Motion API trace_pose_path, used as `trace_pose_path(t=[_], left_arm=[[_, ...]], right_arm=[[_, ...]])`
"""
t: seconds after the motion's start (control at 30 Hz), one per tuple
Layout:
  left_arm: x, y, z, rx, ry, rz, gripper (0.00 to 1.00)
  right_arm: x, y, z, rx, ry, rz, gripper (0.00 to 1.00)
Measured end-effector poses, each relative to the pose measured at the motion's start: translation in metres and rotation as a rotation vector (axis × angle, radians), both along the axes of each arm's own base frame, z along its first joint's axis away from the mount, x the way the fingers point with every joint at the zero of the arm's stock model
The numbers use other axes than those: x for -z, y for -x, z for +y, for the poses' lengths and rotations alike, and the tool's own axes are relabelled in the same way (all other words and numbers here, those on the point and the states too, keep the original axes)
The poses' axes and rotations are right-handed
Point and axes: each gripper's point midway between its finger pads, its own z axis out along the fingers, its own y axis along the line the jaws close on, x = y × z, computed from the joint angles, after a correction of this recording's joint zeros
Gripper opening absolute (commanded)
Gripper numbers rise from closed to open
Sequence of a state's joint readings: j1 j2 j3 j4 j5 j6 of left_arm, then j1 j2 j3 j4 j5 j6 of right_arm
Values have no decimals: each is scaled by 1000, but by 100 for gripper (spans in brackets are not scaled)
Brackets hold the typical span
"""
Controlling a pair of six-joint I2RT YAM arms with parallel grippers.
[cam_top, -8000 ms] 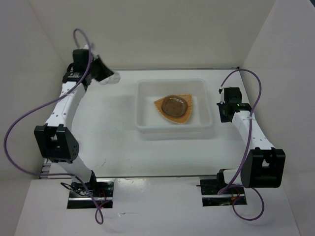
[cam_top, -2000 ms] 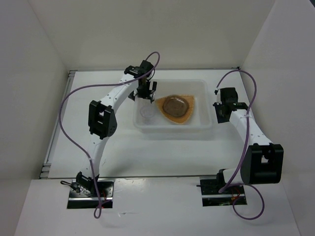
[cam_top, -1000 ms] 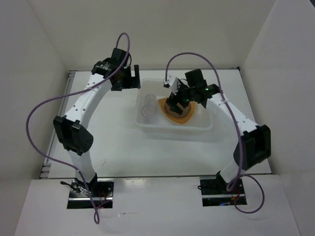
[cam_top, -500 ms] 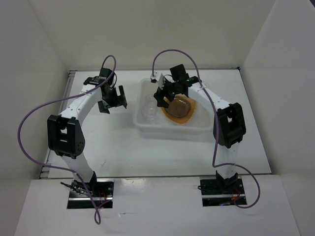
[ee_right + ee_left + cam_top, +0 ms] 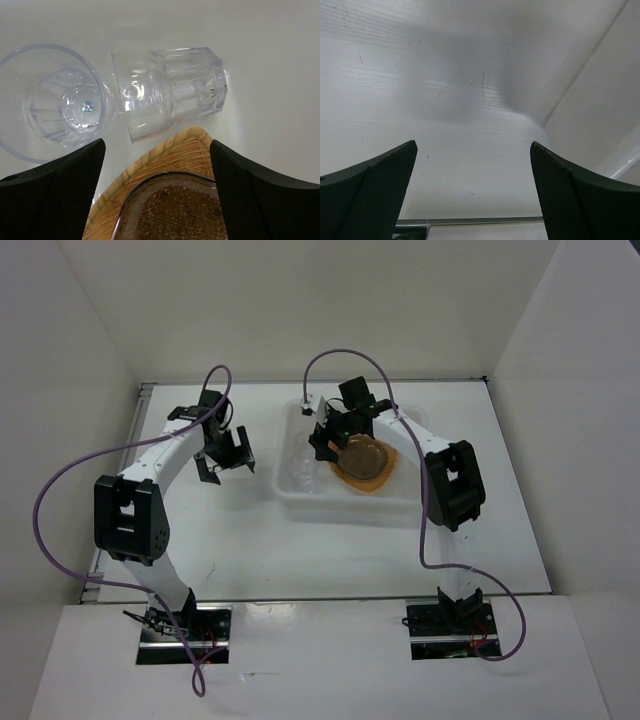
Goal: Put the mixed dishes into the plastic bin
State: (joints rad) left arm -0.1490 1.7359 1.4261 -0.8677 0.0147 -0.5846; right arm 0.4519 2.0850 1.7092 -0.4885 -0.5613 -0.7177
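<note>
The plastic bin (image 5: 352, 502) stands mid-table, and its white floor (image 5: 260, 45) fills the right wrist view. Inside lies the orange ribbed plate (image 5: 381, 476) (image 5: 165, 156) with a grey-brown saucer (image 5: 362, 456) (image 5: 172, 210) on it. To the plate's left are two clear glass cups, one upright (image 5: 65, 107) (image 5: 303, 469), the other on its side (image 5: 172, 97). My right gripper (image 5: 322, 444) (image 5: 156, 150) hangs open just above the plate's left corner, holding nothing. My left gripper (image 5: 228, 462) (image 5: 474, 150) is open and empty over bare table left of the bin.
White walls enclose the table on three sides. The bin's corner (image 5: 545, 120) shows at the right in the left wrist view. Both purple cables (image 5: 340, 355) arch over the arms near the bin.
My left gripper has drawn away from the bin's back left corner, toward the near left. My right gripper has shifted left across the plate toward the cups.
</note>
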Motion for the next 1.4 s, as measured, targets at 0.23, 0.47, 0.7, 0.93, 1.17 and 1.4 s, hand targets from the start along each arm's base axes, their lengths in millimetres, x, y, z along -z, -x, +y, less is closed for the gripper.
trace_pose_path(t=[0.23,0.47,0.7,0.93,1.17,1.4], left_arm=[[4,2,-1,-24,9,11,100],[11,10,-2,-46,18,43,100],[11,17,-2,-45,19,72,100],[12,27,-1,-43,13,113,100],[11,29,0,-41,11,121,100],[11,32,0,-37,8,130,100]], right_arm=[[21,-1,0,-25,23,13,90],[21,-7,2,-17,3,2,85],[9,-22,13,68,-77,-9,78],[26,-19,19,133,-81,3,78],[34,-23,25,192,-64,-42,57],[28,-43,20,311,-58,-118,31]])
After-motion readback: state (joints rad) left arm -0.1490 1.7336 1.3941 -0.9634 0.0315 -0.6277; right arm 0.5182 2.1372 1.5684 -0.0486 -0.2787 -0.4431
